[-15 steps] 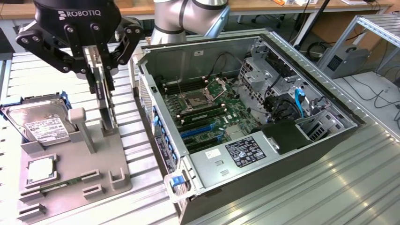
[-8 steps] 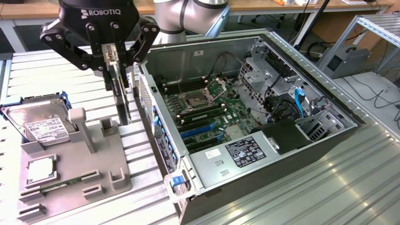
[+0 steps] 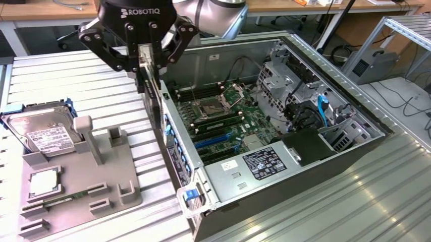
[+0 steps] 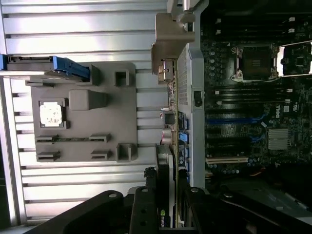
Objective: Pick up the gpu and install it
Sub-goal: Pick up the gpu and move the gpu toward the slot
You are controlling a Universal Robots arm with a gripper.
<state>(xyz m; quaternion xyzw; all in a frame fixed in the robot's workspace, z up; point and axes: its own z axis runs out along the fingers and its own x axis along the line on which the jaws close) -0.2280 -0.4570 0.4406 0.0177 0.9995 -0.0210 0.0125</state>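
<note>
step: carry, judged. gpu (image 3: 151, 93) in the air, not seated in any slot.
gripper (image 3: 145, 63): clenched on the gpu, one finger on each flat face, card on edge and hanging down below the jaws.
gpu position: at the rear wall (image 3: 176, 151) of the pc case (image 3: 283, 206), on the exterior view's left side of the case. From the wrist view, running alongside that wall on the tray side, very close. Touching or apart: cannot tell.
progress: pick done, install not done. About midway, judged.
seating calls for: card over the motherboard (image 3: 229, 116), bottom edge lined up along one of the blue slots (image 3: 214, 139), metal end toward the rear wall, then a straight press down. Thin card, so little room for tilt or skew.
in the way: the rear wall itself, right beside the card. Likely snag point if the lower edge is not clear of its rim. Height clearance not readable from either view.
inside the case: cpu socket (image 3: 209, 106) near the slots, worth keeping the card off it. Drive cage (image 3: 283, 75) and blue cable (image 3: 322, 113) on the far side, well apart from the slots.
fixture tray (image 3: 101, 176): on the exterior view's left, near the case. Hard drive (image 3: 40, 133), cpu chip (image 3: 44, 184) and memory stick (image 3: 67, 197) sitting on it, all well apart from the gripper.
table (image 3: 370, 201): slatted metal under the case and the tray.
</note>
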